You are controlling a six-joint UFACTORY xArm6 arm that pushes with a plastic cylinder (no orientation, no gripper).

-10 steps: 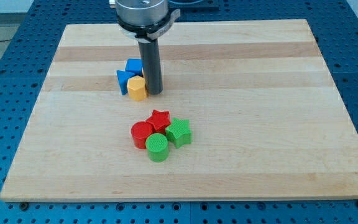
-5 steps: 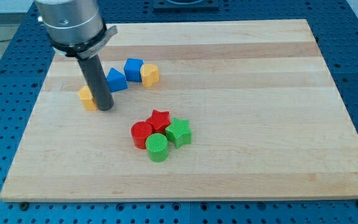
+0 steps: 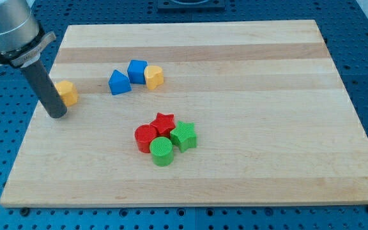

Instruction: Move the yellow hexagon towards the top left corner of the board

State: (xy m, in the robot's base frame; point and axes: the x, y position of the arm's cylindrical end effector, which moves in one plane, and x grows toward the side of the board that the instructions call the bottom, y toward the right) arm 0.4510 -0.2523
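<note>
Open board around yellow hexagon, my tip alongside

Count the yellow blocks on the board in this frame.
2. The yellow hexagon block sits near the wooden board's left edge, beside my tip; the yellow heart-shaped block touches the blue cube. None appears hidden.

Surface: pale wooden board. Off to the view's right of my tip, upper row: blue triangle, blue cube, yellow heart-like block, touching in line. Lower right cluster: red cylinder, red star, green star, green cylinder, packed together.
</note>
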